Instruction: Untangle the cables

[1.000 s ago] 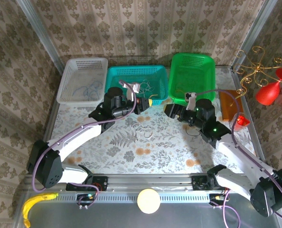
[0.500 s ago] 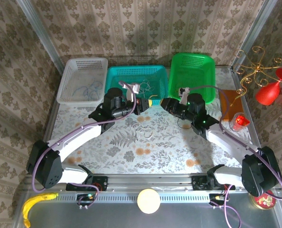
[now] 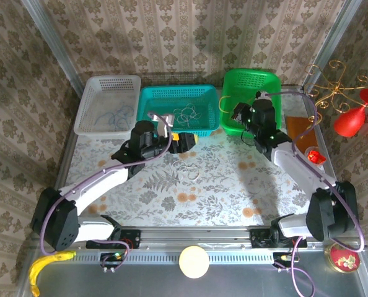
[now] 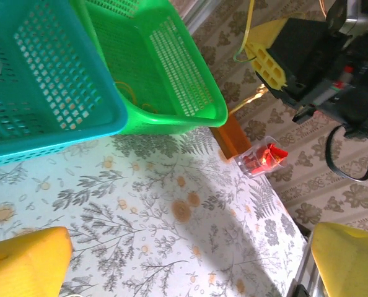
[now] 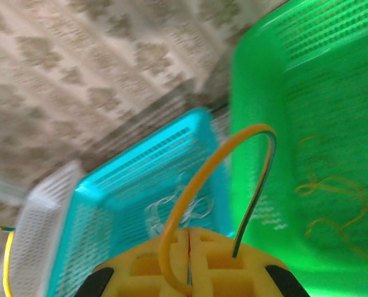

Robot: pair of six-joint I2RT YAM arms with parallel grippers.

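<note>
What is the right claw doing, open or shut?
The right gripper is shut: its yellow fingers meet, pinching a yellow cable that loops above them.

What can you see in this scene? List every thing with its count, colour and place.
white plastic mesh basket: one, white, far left.
teal plastic basket: one, teal, far middle.
green plastic basket: one, green, far right.
thin blue cables: few, blue, in white basket.
thin whitish cables: several, whitish, in teal basket.
whitish cable coil: one, whitish, on table.
thin yellow cable: one, yellow, held over green basket.
banana: one, yellow, near-left corner.
left fingers: two, yellow, open.
right fingers: two, yellow, shut on yellow cable.
</note>
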